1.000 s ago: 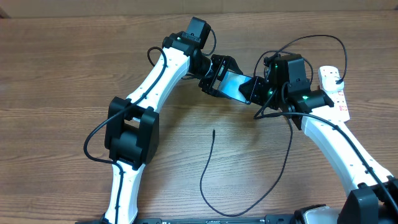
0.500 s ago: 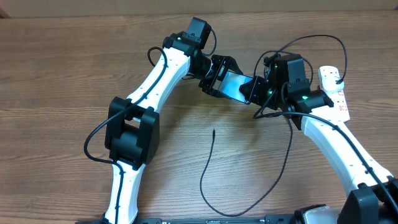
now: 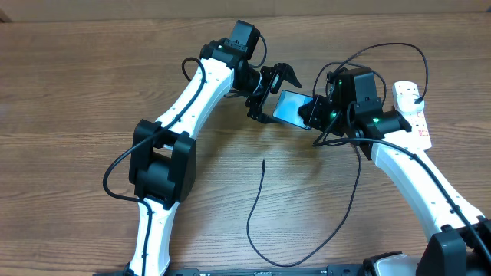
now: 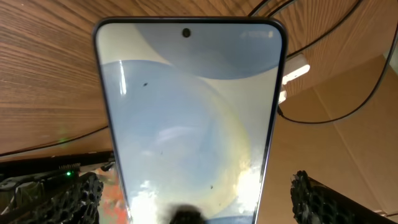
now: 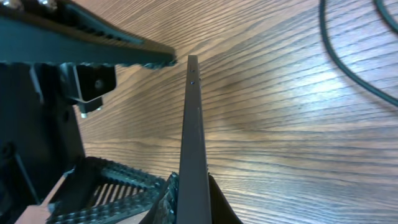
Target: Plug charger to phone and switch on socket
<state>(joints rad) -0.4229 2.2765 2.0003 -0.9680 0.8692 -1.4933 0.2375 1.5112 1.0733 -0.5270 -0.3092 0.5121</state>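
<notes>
Phone (image 3: 291, 108) is pinched at one end by the right pincer (image 3: 311, 113) alone, left pincer (image 3: 280, 96) gaping wide around it, so it might slip.

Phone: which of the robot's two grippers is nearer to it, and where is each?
Right. The right gripper is shut on one end of the phone. The left gripper is open, its fingers spread either side of the other end, not touching it.
</notes>
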